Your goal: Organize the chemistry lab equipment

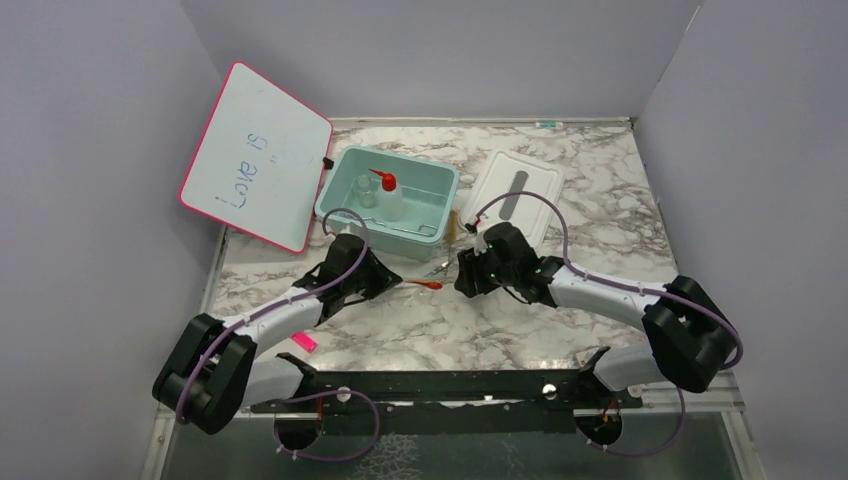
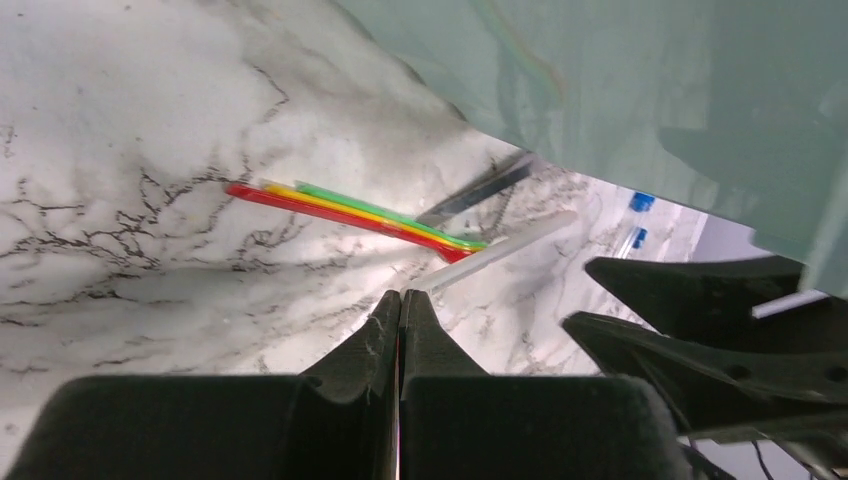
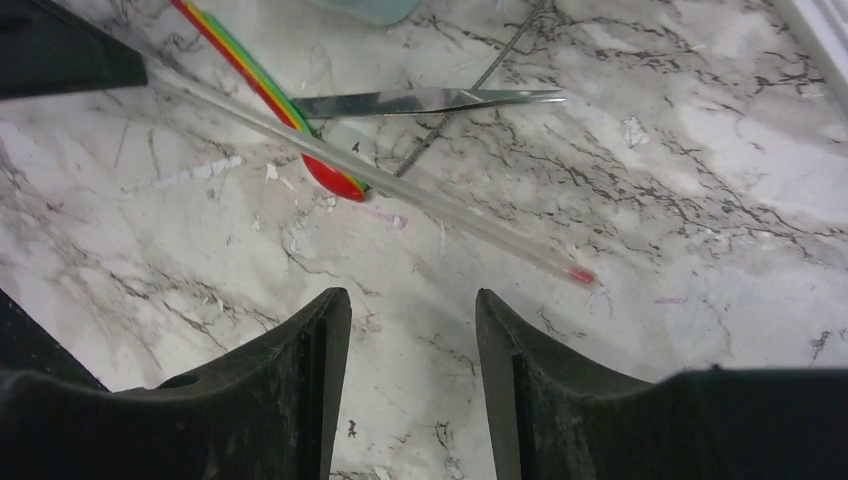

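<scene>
Only wrist views reveal left jaws pressed together, right jaws spread near rod (image 3: 440, 205).

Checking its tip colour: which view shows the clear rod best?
Right wrist: the rod shows nearly whole, its red tip plain. The left wrist view shows only a pale stretch, with the tip's red hardly visible. From the top it is too thin to make out.
</scene>
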`<state>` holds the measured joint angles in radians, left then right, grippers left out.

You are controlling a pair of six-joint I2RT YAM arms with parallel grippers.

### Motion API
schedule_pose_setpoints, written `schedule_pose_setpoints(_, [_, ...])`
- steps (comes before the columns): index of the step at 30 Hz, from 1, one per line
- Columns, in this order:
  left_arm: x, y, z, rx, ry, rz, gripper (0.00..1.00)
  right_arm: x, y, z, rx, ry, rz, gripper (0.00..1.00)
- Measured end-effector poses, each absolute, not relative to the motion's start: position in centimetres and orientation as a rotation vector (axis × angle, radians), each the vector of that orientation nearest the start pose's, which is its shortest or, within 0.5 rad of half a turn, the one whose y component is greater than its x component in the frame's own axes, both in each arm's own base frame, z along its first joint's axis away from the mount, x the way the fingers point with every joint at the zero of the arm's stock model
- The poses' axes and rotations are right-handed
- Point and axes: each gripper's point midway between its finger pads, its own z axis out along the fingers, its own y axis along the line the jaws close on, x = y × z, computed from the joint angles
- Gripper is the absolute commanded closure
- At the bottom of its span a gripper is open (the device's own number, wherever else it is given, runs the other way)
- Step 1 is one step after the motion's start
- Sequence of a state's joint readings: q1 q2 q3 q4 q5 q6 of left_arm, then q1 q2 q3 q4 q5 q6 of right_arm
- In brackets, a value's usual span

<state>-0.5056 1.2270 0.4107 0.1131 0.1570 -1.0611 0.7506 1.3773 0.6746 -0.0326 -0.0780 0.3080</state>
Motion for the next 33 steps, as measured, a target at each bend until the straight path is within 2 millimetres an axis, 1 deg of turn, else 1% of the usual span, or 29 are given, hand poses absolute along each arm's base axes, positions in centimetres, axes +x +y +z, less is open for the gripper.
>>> schedule_pose_setpoints(2, [24.3,-20.7,6.2,-0.559,2.392,-0.945,1.0,23.7,26.2,5.9,-0.616,2.326,0.625,0.43])
schedule_pose_setpoints(5, [24.2,-20.8,7.6,-0.514,2.388,-0.947,1.0,23.3,26.6,5.9,-0.675,2.315,0.653,0.43])
schedule_pose_setpoints(10, [23.8,-20.7,9.3,-0.437,2.412,-0.926,1.0,23.3,27.9,6.9,-0.737,2.241,0.723,0.43])
schedule_pose_setpoints(12, [23.4,-20.6,9.6,-0.414,2.427,-0.919,1.0,23.3,28.5,7.5,-0.761,2.194,0.747,0.43])
schedule_pose_setpoints(15, [22.8,-20.3,9.9,-0.388,2.45,-0.905,1.0,22.8,29.8,8.5,-0.827,2.097,0.793,0.44])
schedule_pose_setpoints(19, [22.0,-20.1,10.2,-0.366,2.481,-0.898,1.0,22.3,31.3,9.2,-0.924,1.976,0.825,0.45])
schedule_pose_setpoints(21, [21.6,-19.9,10.3,-0.362,2.492,-0.893,1.0,22.2,31.9,9.2,-0.961,1.922,0.829,0.46])
schedule_pose_setpoints(23, [21.2,-19.7,10.5,-0.359,2.503,-0.885,1.0,22.1,32.3,8.8,-1.0,1.875,0.823,0.49])
schedule_pose_setpoints(26, [21.0,-19.5,10.9,-0.354,2.506,-0.88,1.0,22.1,32.7,7.8,-1.061,1.836,0.807,0.59])
schedule_pose_setpoints(28, [20.9,-19.5,11.1,-0.351,2.507,-0.879,1.0,22.1,32.9,6.9,-1.111,1.822,0.795,0.62])
schedule_pose_setpoints(29, [20.8,-19.5,11.1,-0.35,2.508,-0.879,1.0,22.1,32.9,6.5,-1.136,1.818,0.788,0.65])
schedule_pose_setpoints(30, [20.8,-19.4,11.1,-0.35,2.508,-0.878,1.0,22.0,33.0,6.0,-1.164,1.813,0.781,0.69])
schedule_pose_setpoints(33, [20.6,-19.3,11.0,-0.351,2.519,-0.87,1.0,22.2,33.3,4.9,-1.233,1.796,0.758,0.86])
